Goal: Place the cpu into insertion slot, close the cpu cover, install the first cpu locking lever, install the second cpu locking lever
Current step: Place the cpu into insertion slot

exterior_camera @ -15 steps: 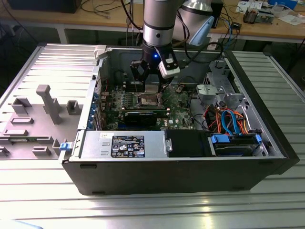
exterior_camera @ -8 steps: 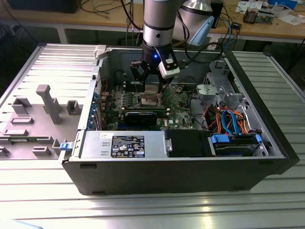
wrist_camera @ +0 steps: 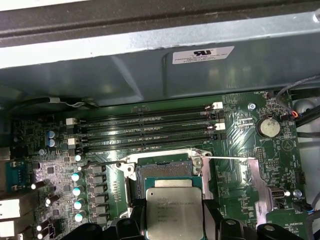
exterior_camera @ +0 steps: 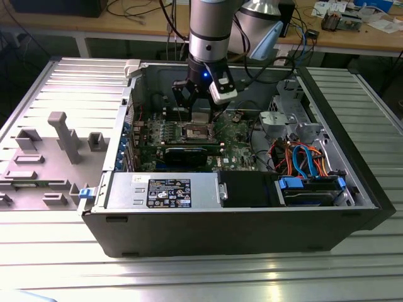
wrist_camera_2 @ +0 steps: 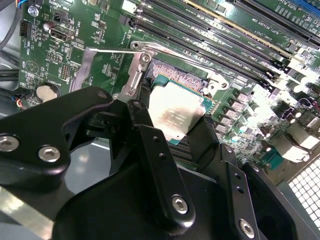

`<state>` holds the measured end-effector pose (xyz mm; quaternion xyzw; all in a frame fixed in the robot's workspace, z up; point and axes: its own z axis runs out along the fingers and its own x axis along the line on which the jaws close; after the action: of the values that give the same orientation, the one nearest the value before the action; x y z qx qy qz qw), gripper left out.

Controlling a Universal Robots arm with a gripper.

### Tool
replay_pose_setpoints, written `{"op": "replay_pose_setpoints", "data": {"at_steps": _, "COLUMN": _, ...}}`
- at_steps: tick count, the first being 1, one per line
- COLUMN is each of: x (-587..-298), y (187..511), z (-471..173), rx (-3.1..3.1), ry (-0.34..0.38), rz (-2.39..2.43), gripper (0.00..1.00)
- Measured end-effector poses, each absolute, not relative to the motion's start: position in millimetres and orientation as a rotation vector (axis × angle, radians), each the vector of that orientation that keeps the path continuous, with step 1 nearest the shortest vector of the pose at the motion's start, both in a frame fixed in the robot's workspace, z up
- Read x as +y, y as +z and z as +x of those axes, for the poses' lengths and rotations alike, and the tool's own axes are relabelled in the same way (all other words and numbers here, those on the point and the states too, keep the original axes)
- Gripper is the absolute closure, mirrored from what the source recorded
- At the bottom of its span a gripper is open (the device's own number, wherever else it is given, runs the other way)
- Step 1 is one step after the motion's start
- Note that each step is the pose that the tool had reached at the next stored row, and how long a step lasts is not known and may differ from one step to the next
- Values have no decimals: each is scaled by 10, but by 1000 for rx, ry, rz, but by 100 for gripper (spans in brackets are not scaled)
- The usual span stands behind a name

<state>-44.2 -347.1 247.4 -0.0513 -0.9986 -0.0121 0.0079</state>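
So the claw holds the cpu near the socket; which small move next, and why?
Probably a short shift to centre the cpu over the insertion slot, not yet a descent. In both wrist views the chip, gripped in the claw, seems to cover much of the slot, centre included, and only its far part shows.

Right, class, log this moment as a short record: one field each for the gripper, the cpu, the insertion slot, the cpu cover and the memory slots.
gripper: shut on the cpu
cpu: held just over the insertion slot, not seated
insertion slot: uncovered, far part showing past the cpu
cpu cover: open, lying beside the insertion slot
memory slots: long parallel rows beside the insertion slot
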Motion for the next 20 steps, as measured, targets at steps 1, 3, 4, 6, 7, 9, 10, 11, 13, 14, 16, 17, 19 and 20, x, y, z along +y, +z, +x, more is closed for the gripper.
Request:
{"op": "replay_pose_setpoints", "data": {"at_steps": 1, "x": -3471, "y": 2472, "z": -442, "rx": -3121, "ry": -37, "rz": -161, "gripper": 45}}
{"op": "replay_pose_setpoints", "data": {"at_steps": 3, "x": -3471, "y": 2468, "z": -442, "rx": -3121, "ry": -36, "rz": -163, "gripper": 45}}
{"op": "replay_pose_setpoints", "data": {"at_steps": 4, "x": -3471, "y": 2466, "z": -442, "rx": -3121, "ry": -36, "rz": -164, "gripper": 45}}
{"op": "replay_pose_setpoints", "data": {"at_steps": 6, "x": -3471, "y": 2465, "z": -442, "rx": -3121, "ry": -35, "rz": -164, "gripper": 45}}
{"op": "replay_pose_setpoints", "data": {"at_steps": 7, "x": -3471, "y": 2465, "z": -442, "rx": -3121, "ry": -35, "rz": -165, "gripper": 45}}
{"op": "replay_pose_setpoints", "data": {"at_steps": 9, "x": -3471, "y": 2463, "z": -442, "rx": -3121, "ry": -34, "rz": -166, "gripper": 45}}
{"op": "replay_pose_setpoints", "data": {"at_steps": 10, "x": -3471, "y": 2463, "z": -442, "rx": -3121, "ry": -33, "rz": -166, "gripper": 45}}
{"op": "replay_pose_setpoints", "data": {"at_steps": 11, "x": -3471, "y": 2462, "z": -442, "rx": -3121, "ry": -33, "rz": -167, "gripper": 45}}
{"op": "replay_pose_setpoints", "data": {"at_steps": 13, "x": -3471, "y": 2456, "z": -442, "rx": -3121, "ry": -30, "rz": -171, "gripper": 45}}
{"op": "replay_pose_setpoints", "data": {"at_steps": 14, "x": -3471, "y": 2455, "z": -442, "rx": -3121, "ry": -30, "rz": -171, "gripper": 45}}
{"op": "replay_pose_setpoints", "data": {"at_steps": 16, "x": -3471, "y": 2454, "z": -442, "rx": -3121, "ry": -29, "rz": -172, "gripper": 45}}
{"op": "replay_pose_setpoints", "data": {"at_steps": 17, "x": -3471, "y": 2453, "z": -442, "rx": -3121, "ry": -29, "rz": -172, "gripper": 45}}
{"op": "replay_pose_setpoints", "data": {"at_steps": 19, "x": -3471, "y": 2452, "z": -442, "rx": -3121, "ry": -29, "rz": -173, "gripper": 45}}
{"op": "replay_pose_setpoints", "data": {"at_steps": 20, "x": -3471, "y": 2451, "z": -442, "rx": -3121, "ry": -28, "rz": -173, "gripper": 45}}
